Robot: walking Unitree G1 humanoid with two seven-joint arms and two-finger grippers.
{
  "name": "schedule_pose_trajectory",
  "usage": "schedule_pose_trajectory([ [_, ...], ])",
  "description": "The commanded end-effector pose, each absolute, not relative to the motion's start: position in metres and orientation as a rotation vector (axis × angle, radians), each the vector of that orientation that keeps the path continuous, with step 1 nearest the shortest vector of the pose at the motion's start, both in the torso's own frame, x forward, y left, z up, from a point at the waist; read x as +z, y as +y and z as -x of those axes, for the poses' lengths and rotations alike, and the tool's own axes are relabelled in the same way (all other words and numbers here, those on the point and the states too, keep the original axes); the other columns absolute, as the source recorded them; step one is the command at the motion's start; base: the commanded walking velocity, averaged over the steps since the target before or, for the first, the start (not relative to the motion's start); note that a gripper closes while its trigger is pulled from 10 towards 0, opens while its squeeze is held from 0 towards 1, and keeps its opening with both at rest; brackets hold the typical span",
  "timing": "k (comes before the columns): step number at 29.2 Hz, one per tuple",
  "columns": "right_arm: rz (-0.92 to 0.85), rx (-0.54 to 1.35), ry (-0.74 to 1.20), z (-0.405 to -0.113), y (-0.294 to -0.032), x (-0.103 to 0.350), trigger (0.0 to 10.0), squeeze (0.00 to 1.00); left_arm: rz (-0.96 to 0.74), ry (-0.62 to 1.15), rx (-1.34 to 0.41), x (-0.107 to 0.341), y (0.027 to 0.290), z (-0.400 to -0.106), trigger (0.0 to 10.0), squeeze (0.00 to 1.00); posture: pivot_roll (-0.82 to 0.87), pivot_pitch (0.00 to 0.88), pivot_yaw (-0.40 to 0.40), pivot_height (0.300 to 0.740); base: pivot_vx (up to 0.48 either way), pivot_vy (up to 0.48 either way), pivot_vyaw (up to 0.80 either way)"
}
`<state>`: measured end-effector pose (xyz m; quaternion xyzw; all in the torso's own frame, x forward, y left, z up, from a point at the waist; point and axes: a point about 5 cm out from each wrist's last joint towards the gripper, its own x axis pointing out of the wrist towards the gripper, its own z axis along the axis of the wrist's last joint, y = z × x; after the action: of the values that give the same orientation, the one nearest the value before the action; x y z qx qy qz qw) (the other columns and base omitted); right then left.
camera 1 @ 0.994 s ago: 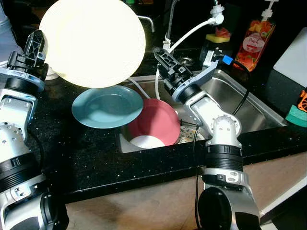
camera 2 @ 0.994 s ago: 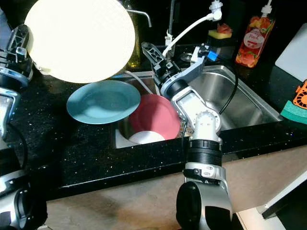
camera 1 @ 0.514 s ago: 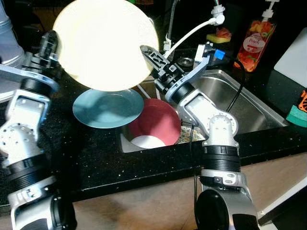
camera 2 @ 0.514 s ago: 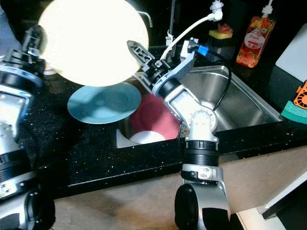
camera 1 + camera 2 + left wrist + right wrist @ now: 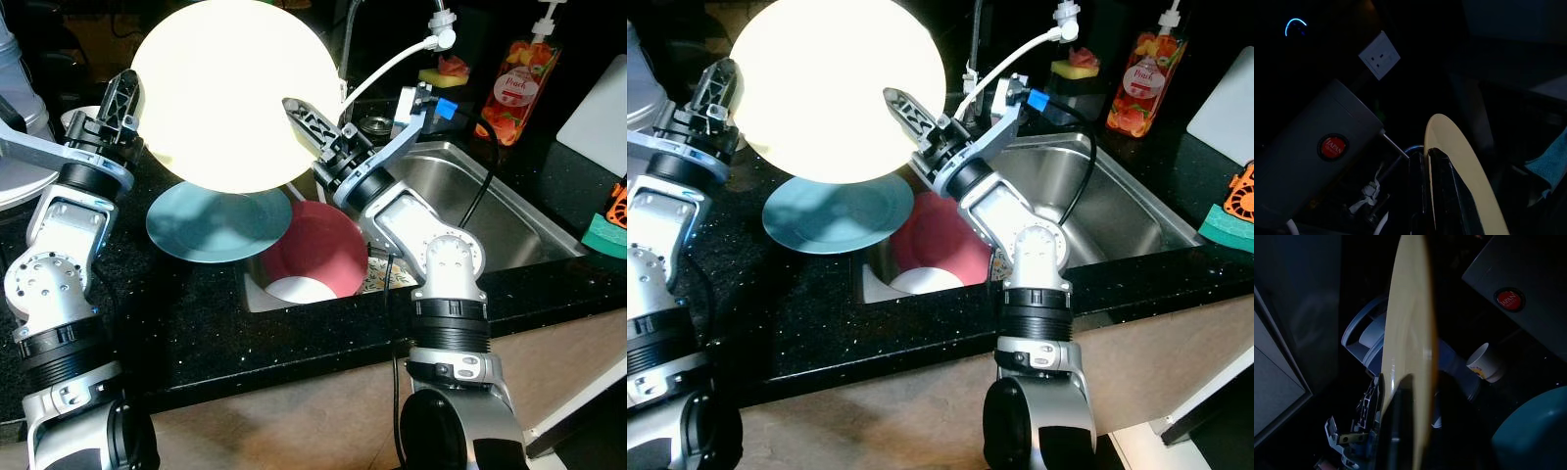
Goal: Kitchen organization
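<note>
Left wrist view, left hand (image 5: 1426, 161) clamped on yellow plate (image 5: 1459, 166) rim

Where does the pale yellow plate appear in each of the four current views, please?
Left eye view: yellow plate, upper centre, above the teal plate.
Right eye view: upper left.
Left wrist view: edge-on, lower centre.
Right wrist view: edge-on, centre.
Shared landmark: the grey "JAPAN" appliance, seen in both wrist views.

Head stereo pair looks down on counter and sink (image 5: 509, 211); both wrist cams close-up, edge-on the cream plate (image 5: 1459, 166) between jaws.
</note>
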<state>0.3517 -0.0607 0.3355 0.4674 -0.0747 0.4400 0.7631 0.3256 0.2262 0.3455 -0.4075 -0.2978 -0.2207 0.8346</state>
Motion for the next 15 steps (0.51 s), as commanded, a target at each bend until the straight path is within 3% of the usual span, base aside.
schedule_pose_trajectory([
  [1,-1.04,0.955,-0.176,-0.351,-0.064,0.334,0.0,0.0,0.856,-0.65,-0.449,0.348,0.233,-0.323,0.0,0.0,0.04,0.117,0.008,0.74,0.0,0.0,0.0],
  [10,-1.049,0.939,-0.184,-0.352,-0.066,0.334,0.0,0.0,0.848,-0.643,-0.441,0.348,0.234,-0.323,0.0,0.0,0.04,0.116,0.01,0.74,0.0,0.0,0.0],
  [12,-1.052,0.901,-0.194,-0.355,-0.069,0.334,0.0,0.0,0.777,-0.626,-0.386,0.346,0.236,-0.327,0.0,0.0,0.04,0.115,0.01,0.74,0.0,0.0,0.0],
  [13,-1.058,0.873,-0.2,-0.357,-0.072,0.333,0.0,0.0,0.749,-0.619,-0.342,0.344,0.239,-0.329,10.0,0.0,0.04,0.114,0.01,0.74,0.0,0.0,0.0],
  [14,-1.057,0.837,-0.206,-0.36,-0.075,0.332,0.0,0.0,0.702,-0.615,-0.279,0.343,0.243,-0.332,10.0,0.06,0.04,0.114,0.01,0.74,0.0,0.0,0.0],
  [15,-1.053,0.798,-0.213,-0.364,-0.08,0.331,0.0,0.0,0.627,-0.603,-0.201,0.34,0.249,-0.334,10.0,0.93,0.04,0.114,0.01,0.74,0.0,0.0,0.0],
])
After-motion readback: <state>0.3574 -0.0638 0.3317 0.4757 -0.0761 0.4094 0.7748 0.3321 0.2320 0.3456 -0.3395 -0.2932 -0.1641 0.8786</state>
